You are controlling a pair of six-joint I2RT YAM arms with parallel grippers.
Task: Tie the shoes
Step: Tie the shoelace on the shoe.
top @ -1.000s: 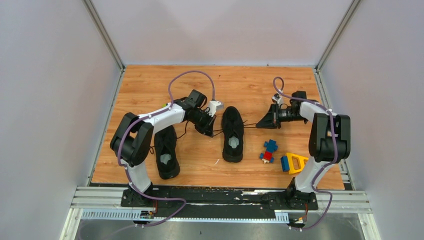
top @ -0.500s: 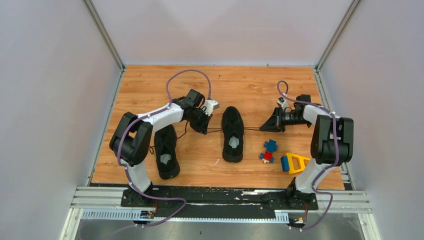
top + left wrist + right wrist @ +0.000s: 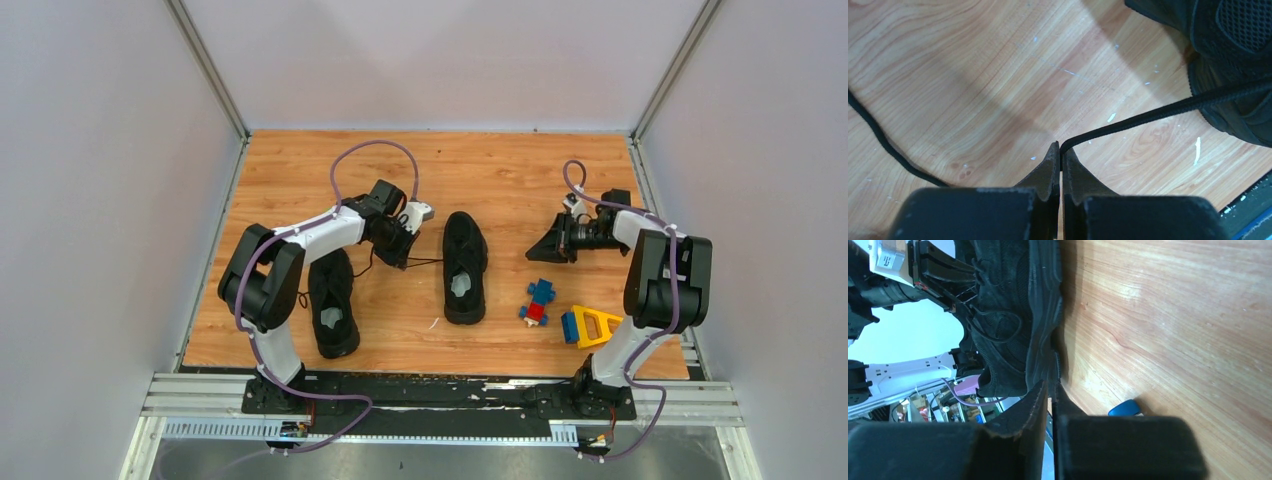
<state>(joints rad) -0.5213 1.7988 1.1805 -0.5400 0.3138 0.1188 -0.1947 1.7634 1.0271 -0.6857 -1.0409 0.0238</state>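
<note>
**Both grippers drawn farther out from the middle shoe**

On the wooden table (image 3: 500, 170), the left arm (image 3: 300, 240) has swung back toward its own side and the right arm (image 3: 660, 270) toward its side. Both grippers now stand farther from the middle shoe (image 3: 465, 268) than a second ago.

That shoe has stayed mid-table. It is all black, its toe points away from the arms, and a pale insole shows. The other shoe (image 3: 333, 305) lies the same way round, partly under the left arm.

The left gripper (image 3: 1060, 150), near the middle shoe's left flank, is clamped on a lace (image 3: 1158, 112) that runs taut to the shoe. The right gripper (image 3: 1050, 390) is well apart on the other side with its jaws slightly open. It holds no lace.

The toy blocks (image 3: 538, 302) have not moved.
</note>
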